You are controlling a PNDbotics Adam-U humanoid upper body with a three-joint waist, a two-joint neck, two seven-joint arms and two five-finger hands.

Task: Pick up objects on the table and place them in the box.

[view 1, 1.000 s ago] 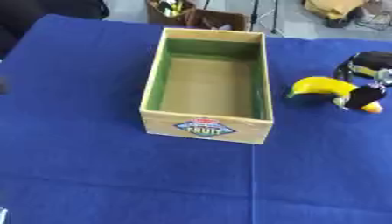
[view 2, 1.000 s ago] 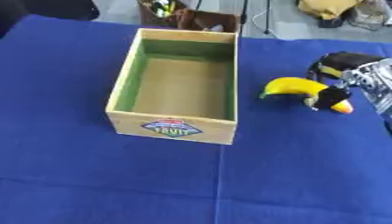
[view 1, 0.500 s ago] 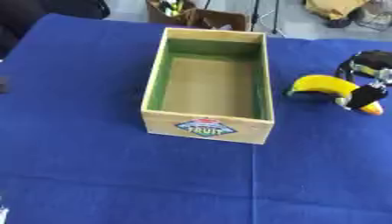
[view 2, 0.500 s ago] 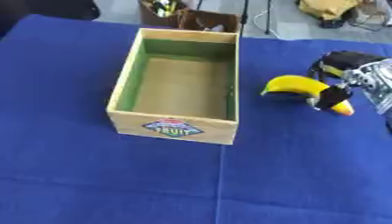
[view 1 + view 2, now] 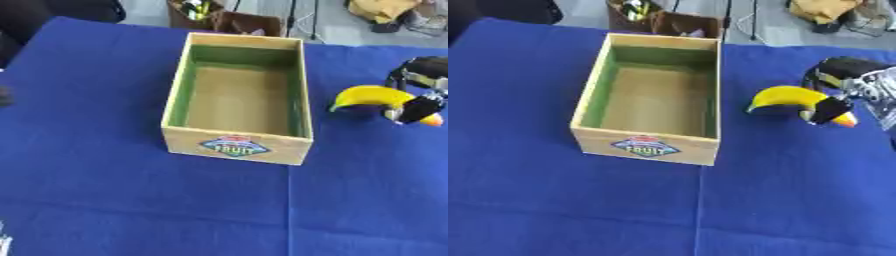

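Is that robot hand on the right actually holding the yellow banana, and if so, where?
Yes. The right robot hand is curled round the banana at its right-hand end; the rest sticks out toward the box.

The open-topped wooden box [image 5: 650,102] stands mid-table on the blue cloth-covered table [image 5: 553,200]; the yellow banana [image 5: 785,97] lies to its right, with the robot's black right hand [image 5: 842,85] upon it

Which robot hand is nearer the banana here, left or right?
Right. The right robot hand is at the banana, fingers curled over its right end. The left robot hand shows only partly, at the left edge of the left eye view, far from the banana.
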